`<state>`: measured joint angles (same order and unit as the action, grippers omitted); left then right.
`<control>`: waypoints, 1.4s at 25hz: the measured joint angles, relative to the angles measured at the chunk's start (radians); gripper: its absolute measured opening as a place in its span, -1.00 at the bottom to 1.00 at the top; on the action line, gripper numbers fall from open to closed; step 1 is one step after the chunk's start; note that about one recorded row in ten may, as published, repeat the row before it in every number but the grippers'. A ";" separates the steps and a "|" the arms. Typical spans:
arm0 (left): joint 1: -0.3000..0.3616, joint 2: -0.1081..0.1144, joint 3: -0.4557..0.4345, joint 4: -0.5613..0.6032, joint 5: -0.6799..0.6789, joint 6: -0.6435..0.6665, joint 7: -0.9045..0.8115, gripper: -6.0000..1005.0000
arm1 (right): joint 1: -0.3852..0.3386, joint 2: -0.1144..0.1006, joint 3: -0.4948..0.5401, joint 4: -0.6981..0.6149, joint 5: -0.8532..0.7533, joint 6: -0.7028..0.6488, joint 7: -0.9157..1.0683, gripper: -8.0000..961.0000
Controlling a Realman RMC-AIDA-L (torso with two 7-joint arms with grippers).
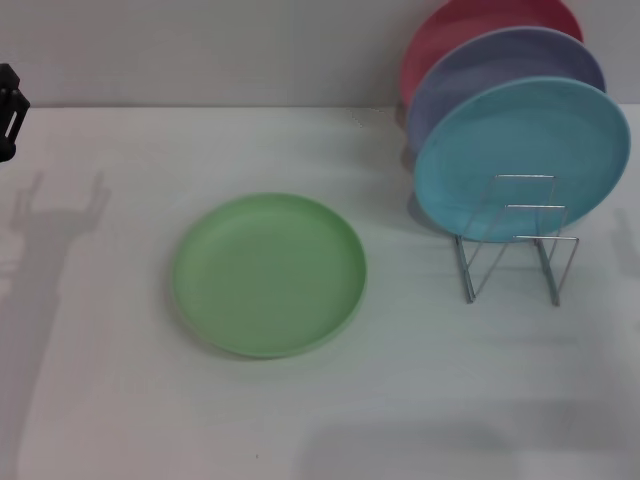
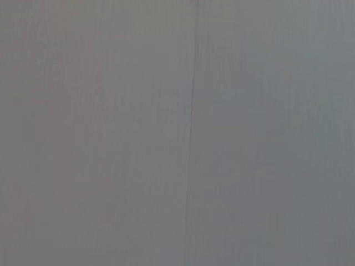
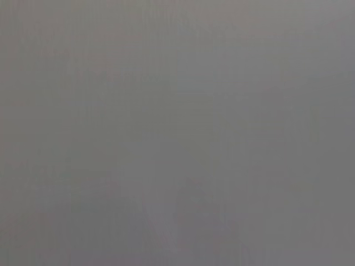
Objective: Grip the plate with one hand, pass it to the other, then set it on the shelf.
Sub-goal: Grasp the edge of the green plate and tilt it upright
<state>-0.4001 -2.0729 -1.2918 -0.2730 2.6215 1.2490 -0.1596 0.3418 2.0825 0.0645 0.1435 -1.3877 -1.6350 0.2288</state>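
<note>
Nothing is gripped yet: the plate (image 1: pixel 268 274) lies flat on the bench (image 1: pixel 120 400), well left of the shelf (image 1: pixel 515 240), so the left gripper (image 1: pixel 10 110) (jaws open) must first descend to its rim.

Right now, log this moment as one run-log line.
stage: pre-grasp | plate: flat on table, untouched | shelf: front slots free, blue plate racked | left tool: far left edge | right tool: unseen

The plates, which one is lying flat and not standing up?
The green plate lies flat on the white table. The blue plate, the lavender plate and the pink plate all stand on edge in the wire rack.
</note>
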 joint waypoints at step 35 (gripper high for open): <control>0.101 0.014 -0.060 -0.370 0.017 -0.531 0.000 0.64 | 0.030 -0.002 0.000 -0.009 -0.045 0.038 -0.003 0.44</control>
<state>-0.2993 -2.0586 -1.3514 -0.6430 2.6382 0.7176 -0.1593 0.3714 2.0800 0.0644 0.1350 -1.4328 -1.5966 0.2254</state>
